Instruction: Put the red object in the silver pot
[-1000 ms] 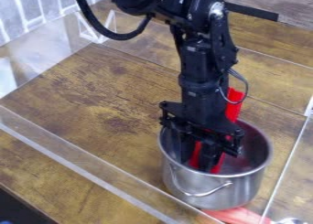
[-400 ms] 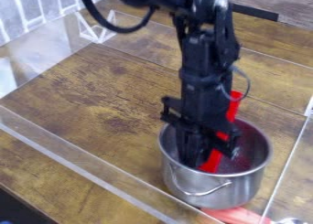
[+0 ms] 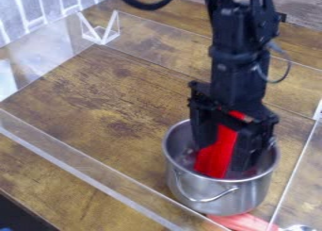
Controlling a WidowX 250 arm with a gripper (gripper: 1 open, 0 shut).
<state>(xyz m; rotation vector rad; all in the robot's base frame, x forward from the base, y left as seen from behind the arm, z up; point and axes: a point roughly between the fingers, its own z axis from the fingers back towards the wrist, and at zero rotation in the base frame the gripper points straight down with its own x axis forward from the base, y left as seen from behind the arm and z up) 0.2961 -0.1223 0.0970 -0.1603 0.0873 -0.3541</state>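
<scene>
I'm seeing the red object (image 3: 217, 154) sitting inside the silver pot (image 3: 221, 181), gripper (image 3: 234, 140) hanging over it with jaws apart.

I'm reading the black fingers (image 3: 201, 124) as spread to either side of the red block and not pinching it, though the picture is blurring a bit there. The block is leaning upright in the pot, its lower end down inside the steel wall, its upper end poking up between the fingers. The pot is standing on the wooden surface (image 3: 101, 93) near the front right corner, its small loop handle (image 3: 221, 190) facing the camera. A clear plastic wall (image 3: 75, 164) is running around the surface, and a clear triangular stand (image 3: 98, 27) is sitting far back left.
</scene>
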